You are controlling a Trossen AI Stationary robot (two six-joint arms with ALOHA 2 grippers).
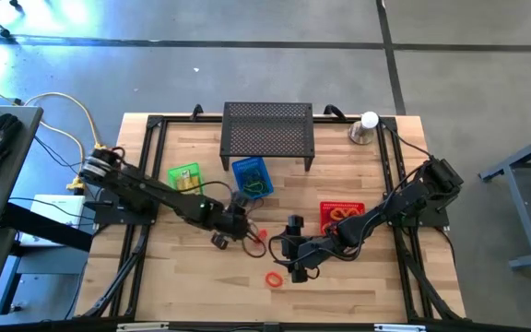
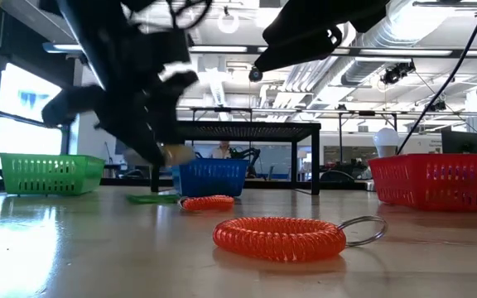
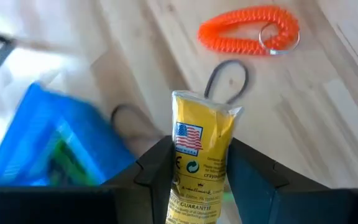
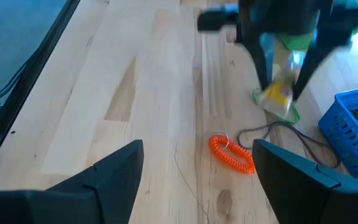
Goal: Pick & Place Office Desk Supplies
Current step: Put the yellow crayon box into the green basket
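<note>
Left gripper pinches a yellow packet above the table beside the blue basket, which holds green loops. Right gripper stands spread over an orange coil; the red basket holds orange loops.

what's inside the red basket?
In the high view the red basket holds a tangle of orange-red coiled loops. In the low view its slatted wall hides the contents. How many loops, or anything beneath them, cannot be told.
</note>
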